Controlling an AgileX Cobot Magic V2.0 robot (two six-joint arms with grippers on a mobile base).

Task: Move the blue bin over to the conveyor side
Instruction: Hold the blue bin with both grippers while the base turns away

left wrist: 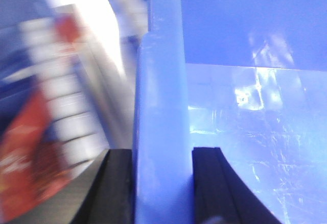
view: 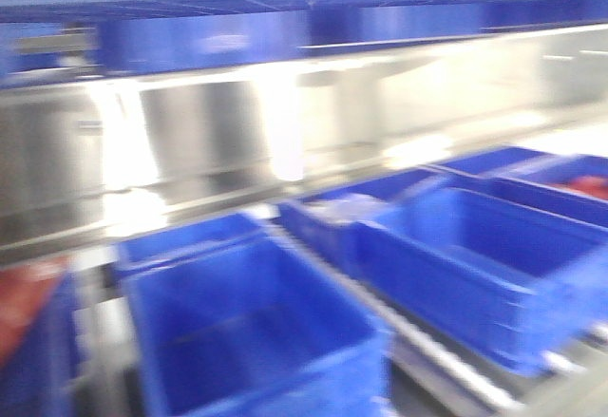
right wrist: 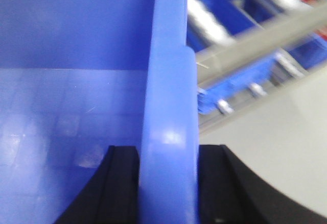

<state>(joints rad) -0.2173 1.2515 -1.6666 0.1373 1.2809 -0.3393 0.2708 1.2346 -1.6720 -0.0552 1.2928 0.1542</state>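
Your left end effector (left wrist: pixel 162 155) was nearly shut, its black fingers (left wrist: pixel 118 183) pinching the bin (left wrist: pixel 158 81) by its wall. Left of it, a red packet (left wrist: pixel 30 152) was smeared by blur. Your right end effector (right wrist: pixel 168 150) gripped the bin's wall the same way, with crates (right wrist: pixel 240 81) on rollers (right wrist: pixel 204 20) beyond. The front view was too blurred to place the bin among the crates.
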